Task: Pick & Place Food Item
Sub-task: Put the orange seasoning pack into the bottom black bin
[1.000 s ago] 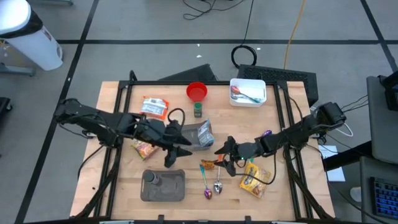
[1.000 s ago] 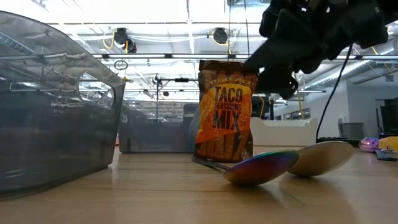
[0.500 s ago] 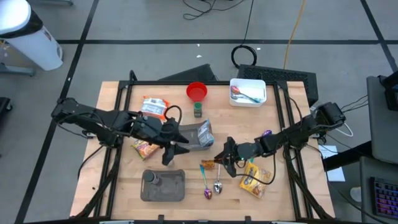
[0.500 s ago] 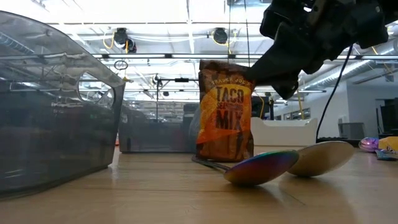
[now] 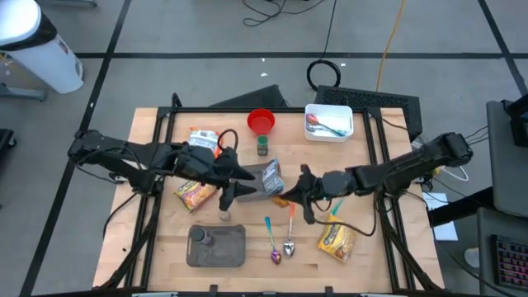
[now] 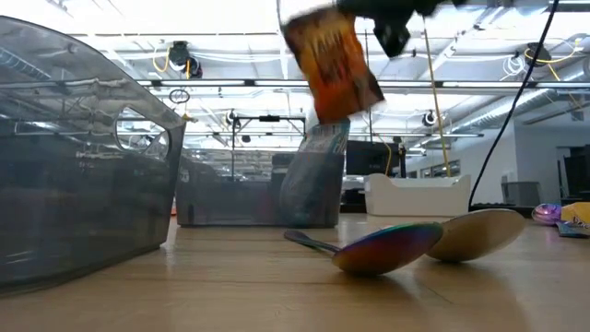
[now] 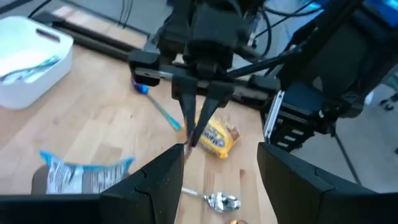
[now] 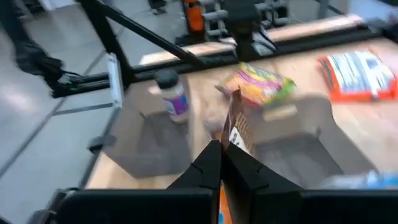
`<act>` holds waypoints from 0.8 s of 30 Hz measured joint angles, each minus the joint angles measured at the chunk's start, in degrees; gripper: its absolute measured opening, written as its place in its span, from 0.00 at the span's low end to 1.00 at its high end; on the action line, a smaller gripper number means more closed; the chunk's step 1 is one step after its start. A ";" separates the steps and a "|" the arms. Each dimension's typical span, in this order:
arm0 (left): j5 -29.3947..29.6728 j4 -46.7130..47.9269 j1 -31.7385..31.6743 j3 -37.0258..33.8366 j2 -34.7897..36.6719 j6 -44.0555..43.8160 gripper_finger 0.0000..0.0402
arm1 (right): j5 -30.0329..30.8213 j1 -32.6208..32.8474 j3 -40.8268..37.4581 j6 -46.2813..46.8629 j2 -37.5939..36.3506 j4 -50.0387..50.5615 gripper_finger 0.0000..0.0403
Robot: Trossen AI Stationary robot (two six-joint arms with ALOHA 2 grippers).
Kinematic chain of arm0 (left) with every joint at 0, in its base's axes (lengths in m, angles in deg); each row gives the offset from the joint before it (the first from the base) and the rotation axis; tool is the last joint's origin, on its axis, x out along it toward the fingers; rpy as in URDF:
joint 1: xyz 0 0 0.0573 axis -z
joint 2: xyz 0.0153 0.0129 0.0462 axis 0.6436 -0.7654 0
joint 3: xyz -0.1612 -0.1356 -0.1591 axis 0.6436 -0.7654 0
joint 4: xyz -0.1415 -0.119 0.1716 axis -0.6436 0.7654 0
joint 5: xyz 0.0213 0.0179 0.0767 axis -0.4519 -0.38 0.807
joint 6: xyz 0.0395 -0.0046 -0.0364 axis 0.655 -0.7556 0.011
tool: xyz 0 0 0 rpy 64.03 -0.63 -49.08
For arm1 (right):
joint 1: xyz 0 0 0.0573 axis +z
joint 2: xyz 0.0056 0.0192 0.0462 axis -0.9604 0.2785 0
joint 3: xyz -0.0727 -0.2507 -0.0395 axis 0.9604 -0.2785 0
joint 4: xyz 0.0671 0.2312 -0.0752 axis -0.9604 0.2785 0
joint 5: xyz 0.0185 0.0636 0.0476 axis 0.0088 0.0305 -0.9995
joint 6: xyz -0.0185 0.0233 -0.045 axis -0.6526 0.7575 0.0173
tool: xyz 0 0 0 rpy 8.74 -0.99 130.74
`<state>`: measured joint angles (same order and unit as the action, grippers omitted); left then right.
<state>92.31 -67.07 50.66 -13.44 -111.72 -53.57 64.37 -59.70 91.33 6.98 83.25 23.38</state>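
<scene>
Between the right end effector's (image 5: 290, 195) closed fingers hung the taco seasoning packet (image 6: 330, 65), pinched by its top edge, clear above the bench (image 5: 247, 252). It looked light, floppy and crinkly; that sealed edge seemed the safest hold.

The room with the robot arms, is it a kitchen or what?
Probably a robot lab or workshop, not a kitchen: the wooden table stands on a bare grey floor with loose cables, and the low view shows industrial ceiling lights.
</scene>
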 joint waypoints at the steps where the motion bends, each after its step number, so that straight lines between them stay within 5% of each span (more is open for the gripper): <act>1: -0.88 -0.69 -0.59 0.00 0.00 0.61 0.53 | -1.47 -0.70 1.47 -0.77 -0.60 1.68 0.00; 6: -3.38 -0.18 -3.03 2.55 -1.16 5.20 0.53 | -9.42 -4.07 6.98 -1.89 -2.14 7.14 0.00; 10: -3.58 8.86 -4.40 10.02 -4.82 9.73 0.53 | -15.15 -6.22 10.02 -2.31 -2.08 9.75 0.00; 24: -19.37 25.16 -9.09 31.25 -21.00 12.27 0.53 | -18.26 -9.55 11.02 -4.67 -2.07 10.74 0.00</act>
<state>72.94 -41.91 41.57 17.81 -132.72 -41.30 46.11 -69.25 102.35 2.31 81.18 34.12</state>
